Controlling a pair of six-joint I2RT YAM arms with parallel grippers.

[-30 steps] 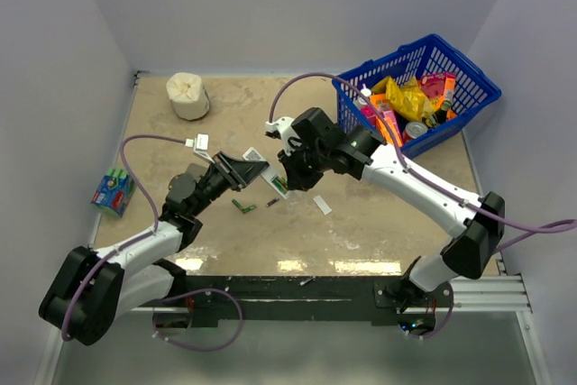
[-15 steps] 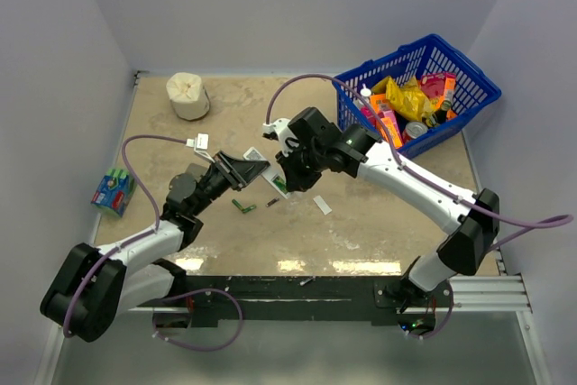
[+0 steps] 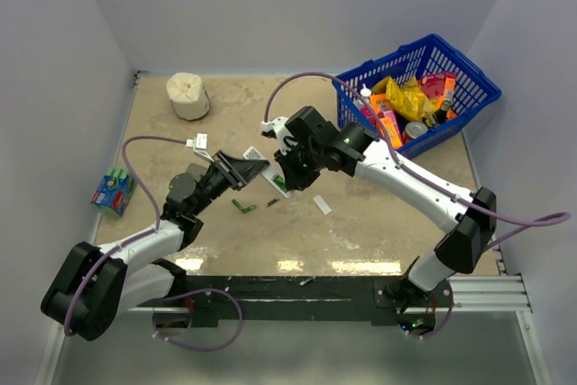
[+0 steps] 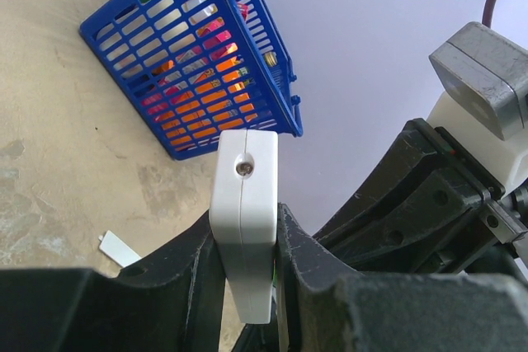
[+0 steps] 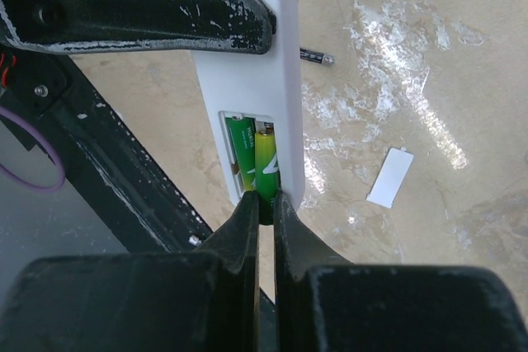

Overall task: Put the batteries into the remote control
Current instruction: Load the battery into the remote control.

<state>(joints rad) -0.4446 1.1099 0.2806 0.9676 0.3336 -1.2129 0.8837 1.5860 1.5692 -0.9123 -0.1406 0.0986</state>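
Note:
The white remote control (image 4: 245, 204) stands edge-on, clamped between the jaws of my left gripper (image 4: 246, 274). From above, the remote control (image 3: 273, 178) is held over the table's middle between the two grippers. Its open compartment (image 5: 247, 154) holds two green batteries side by side. My right gripper (image 5: 266, 204) is shut on the end of the right-hand battery (image 5: 266, 172), which lies in its slot. The other green battery (image 5: 241, 147) sits beside it. The white back cover (image 5: 389, 177) lies flat on the table.
Two green batteries (image 3: 242, 206) and a dark battery (image 3: 271, 202) lie loose below the remote. A blue basket (image 3: 419, 87) of packets stands back right. A shrink-wrapped pack of cells (image 3: 112, 190) lies at the left edge and a white roll (image 3: 187, 96) at back left.
The right arm has edged very slightly left at the remote. Both grips are unchanged.

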